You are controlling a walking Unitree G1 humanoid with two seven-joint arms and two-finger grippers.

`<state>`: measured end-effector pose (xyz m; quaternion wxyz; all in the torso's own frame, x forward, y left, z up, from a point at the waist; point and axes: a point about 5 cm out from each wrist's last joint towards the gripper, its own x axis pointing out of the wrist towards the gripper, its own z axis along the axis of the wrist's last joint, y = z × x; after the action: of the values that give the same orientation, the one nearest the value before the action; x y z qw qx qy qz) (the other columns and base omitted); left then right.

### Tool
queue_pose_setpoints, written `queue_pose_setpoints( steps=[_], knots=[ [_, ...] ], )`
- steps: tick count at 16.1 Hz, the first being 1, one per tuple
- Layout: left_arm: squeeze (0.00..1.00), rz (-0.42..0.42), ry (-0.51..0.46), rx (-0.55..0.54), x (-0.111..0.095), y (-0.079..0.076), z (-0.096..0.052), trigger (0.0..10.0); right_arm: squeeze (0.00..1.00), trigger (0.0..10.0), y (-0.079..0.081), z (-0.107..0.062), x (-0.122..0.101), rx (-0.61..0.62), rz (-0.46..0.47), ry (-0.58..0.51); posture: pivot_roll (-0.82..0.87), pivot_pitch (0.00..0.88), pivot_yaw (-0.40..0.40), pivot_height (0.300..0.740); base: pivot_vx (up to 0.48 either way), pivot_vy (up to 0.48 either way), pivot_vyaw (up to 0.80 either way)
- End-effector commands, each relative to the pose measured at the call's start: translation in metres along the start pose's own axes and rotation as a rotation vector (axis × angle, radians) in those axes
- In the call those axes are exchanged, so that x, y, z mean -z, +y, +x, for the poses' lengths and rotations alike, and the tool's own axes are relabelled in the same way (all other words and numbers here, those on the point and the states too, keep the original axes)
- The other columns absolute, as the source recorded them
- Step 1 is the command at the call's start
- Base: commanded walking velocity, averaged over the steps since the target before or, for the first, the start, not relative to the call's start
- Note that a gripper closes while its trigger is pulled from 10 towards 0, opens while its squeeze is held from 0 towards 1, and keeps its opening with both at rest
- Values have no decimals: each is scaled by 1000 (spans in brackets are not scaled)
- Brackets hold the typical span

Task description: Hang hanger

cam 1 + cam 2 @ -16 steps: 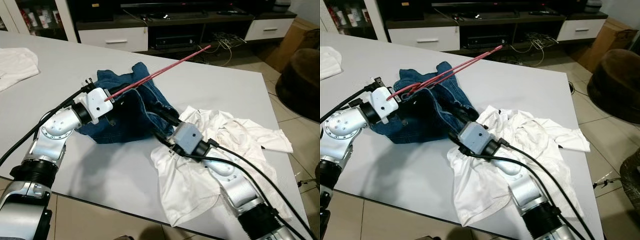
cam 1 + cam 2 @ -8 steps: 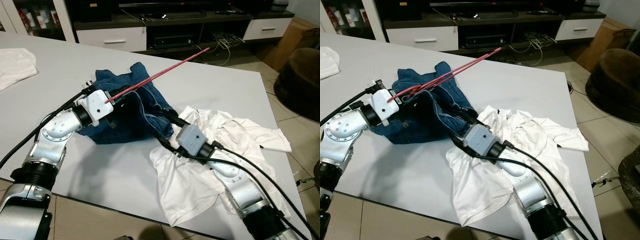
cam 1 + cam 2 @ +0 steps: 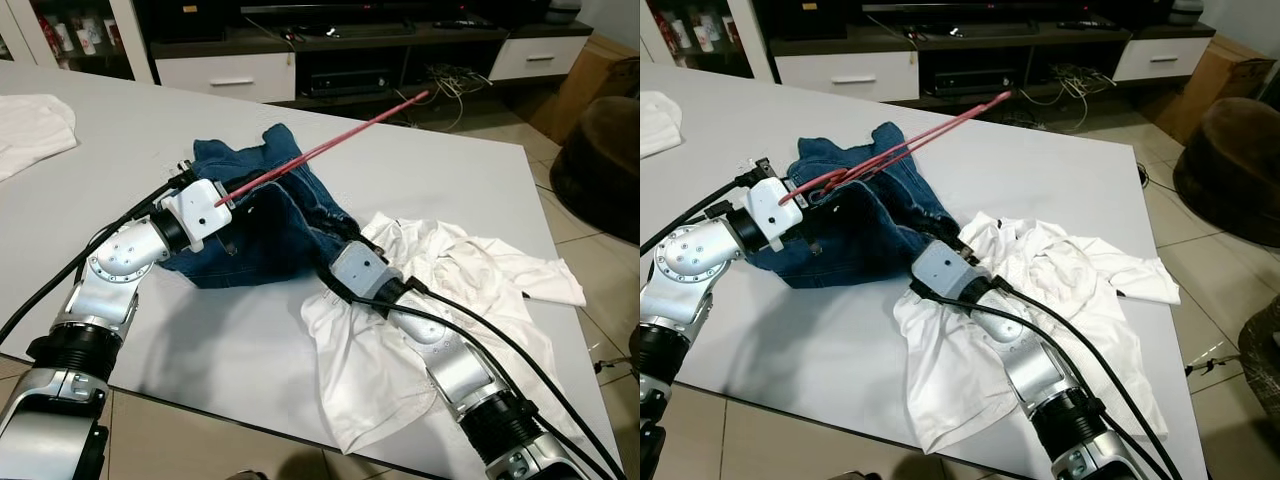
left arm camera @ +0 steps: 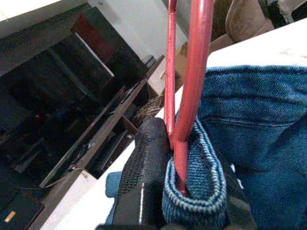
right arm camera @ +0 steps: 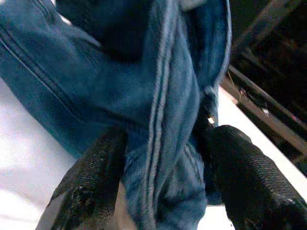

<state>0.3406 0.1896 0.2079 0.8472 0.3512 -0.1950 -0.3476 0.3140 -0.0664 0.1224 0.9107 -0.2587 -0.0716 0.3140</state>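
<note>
Blue jeans (image 3: 270, 225) lie bunched on the white table (image 3: 430, 160). A thin red hanger (image 3: 320, 150) sticks up out of them, slanting toward the far right. My left gripper (image 3: 222, 200) is shut on the hanger's lower end together with a rolled denim edge (image 4: 196, 191); one black finger (image 4: 144, 177) presses against the red rod (image 4: 194, 72). My right gripper (image 5: 168, 139) is at the jeans' right edge. It stands open, with a thick denim fold (image 5: 163, 120) between its two fingers (image 5: 91, 187). The fingertips are buried in cloth in the eye views.
A crumpled white shirt (image 3: 470, 290) lies under and right of my right arm. Another white cloth (image 3: 30, 125) sits at the table's far left. Beyond the table stand a low TV cabinet (image 3: 230, 70) with cables and a brown seat (image 3: 600, 150).
My right gripper has pushed forward and left, deeper into the jeans' edge. The left gripper and hanger have stayed almost in place.
</note>
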Motion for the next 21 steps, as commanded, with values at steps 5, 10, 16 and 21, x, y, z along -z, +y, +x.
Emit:
queue_pose_setpoints(
  steps=[5,10,16,21],
  knots=[
    [0,7,-20,-9,-5,2,1,0,0,0,-20,-5,6,98,-3,25,38,71,-22,740,0,0,0],
    [0,4,-18,30,-4,-1,4,0,0,0,-61,-13,0,382,-98,9,45,74,-23,740,0,0,0],
    [0,-203,91,137,11,-22,12,0,0,0,-111,-33,-13,633,-277,-33,44,74,-19,740,0,0,0],
    [0,-471,196,192,24,-32,0,0,0,0,-117,-43,-12,721,-348,-33,32,77,-15,740,0,0,0]
  ],
)
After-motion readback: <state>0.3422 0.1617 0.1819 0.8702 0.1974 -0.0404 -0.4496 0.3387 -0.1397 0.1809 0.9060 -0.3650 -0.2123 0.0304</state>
